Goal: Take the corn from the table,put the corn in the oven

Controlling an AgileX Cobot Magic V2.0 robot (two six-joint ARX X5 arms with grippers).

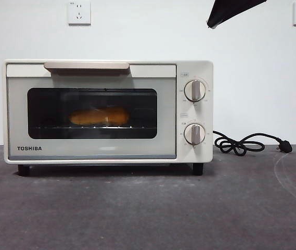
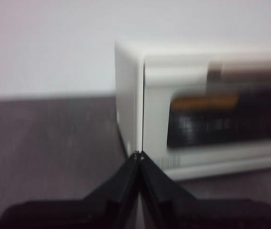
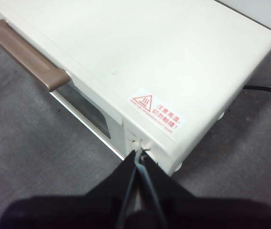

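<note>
Corn inside shut TOSHIBA-marked oven, red warning sticker on top, both grippers' jaws together.

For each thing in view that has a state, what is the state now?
oven: door closed.
corn: inside the oven, lying on the wire rack, seen through the window.
cord: unplugged, coiled on the table beside the oven.
left tool: shut, empty, near the oven's front corner.
right tool: shut, empty, above the oven's top.
</note>
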